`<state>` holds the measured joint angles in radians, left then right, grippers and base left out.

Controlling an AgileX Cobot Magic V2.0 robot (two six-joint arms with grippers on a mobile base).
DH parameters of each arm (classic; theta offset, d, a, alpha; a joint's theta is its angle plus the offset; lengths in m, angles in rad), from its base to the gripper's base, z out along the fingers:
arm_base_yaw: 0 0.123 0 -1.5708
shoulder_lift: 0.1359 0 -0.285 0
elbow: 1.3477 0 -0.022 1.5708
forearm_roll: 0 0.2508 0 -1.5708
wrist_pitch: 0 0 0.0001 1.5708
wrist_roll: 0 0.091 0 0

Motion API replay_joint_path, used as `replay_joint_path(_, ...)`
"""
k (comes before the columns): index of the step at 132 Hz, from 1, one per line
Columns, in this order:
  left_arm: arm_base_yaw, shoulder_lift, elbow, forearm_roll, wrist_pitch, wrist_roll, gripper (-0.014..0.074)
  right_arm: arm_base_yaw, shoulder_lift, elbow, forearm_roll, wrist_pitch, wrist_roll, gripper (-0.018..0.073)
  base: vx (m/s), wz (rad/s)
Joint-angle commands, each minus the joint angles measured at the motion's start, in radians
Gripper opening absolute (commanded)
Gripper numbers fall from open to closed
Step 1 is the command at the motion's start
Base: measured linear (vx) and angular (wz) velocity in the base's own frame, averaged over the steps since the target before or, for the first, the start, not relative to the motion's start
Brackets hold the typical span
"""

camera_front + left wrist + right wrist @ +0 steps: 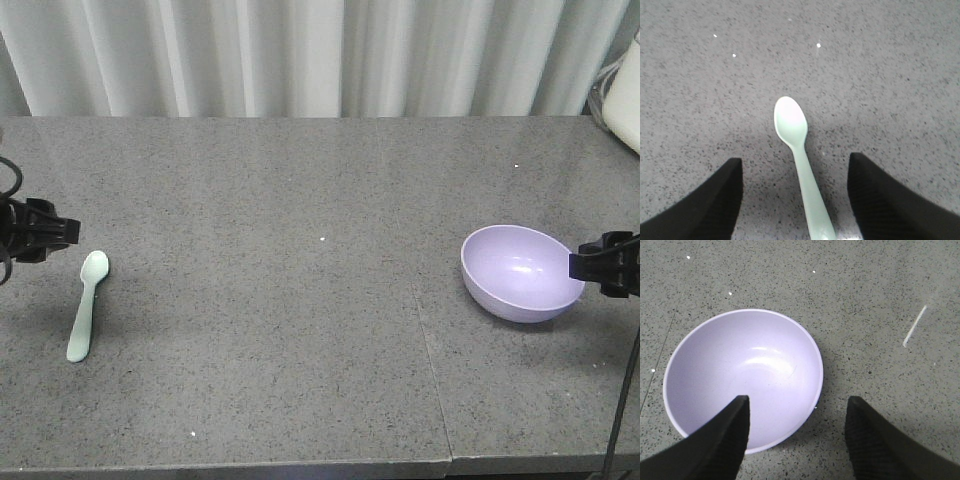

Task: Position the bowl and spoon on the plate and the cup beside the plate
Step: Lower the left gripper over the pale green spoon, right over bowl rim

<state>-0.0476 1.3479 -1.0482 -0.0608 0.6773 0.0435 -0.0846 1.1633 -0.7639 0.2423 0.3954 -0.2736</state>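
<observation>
Nothing is done yet. The spoon (87, 305) lies flat near the left edge of the desk (300, 330), and the bowl (520, 272) sits near the right edge, well apart. No plate or cup shows in any view (maybe they are off to the side). The front view shows both things at once. Only the wrist views show the pincers well: the left pincer (795, 161) is spread wide, empty, the spoon's handle between its fingers; the right pincer (797, 400) is spread wide too, one finger over the bowl, one outside it.

Glossy smooth plastic bowl (745, 375), matt plastic spoon (799, 155), speckled stone-look table (300, 200)
</observation>
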Motion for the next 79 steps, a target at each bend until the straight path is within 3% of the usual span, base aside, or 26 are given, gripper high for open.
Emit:
replay_joint_path(1,-0.007,0.019,-0.093,-0.022,0.045,0.013,0.0461,-0.005,-0.013,-0.053,-0.001,-0.043,-0.012,0.0425,0.00,0.00)
replay_joint_path(54,-0.007,0.331,-0.413,-0.051,0.377,0.005,0.0460,-0.005,0.107,-0.197,0.003,0.124,-0.004,0.0425,0.00,0.00)
replay_joint_path(79,-0.007,0.427,-0.439,-0.047,0.418,-0.016,0.0460,-0.005,0.136,-0.197,0.003,0.122,-0.005,0.0425,0.00,0.00)
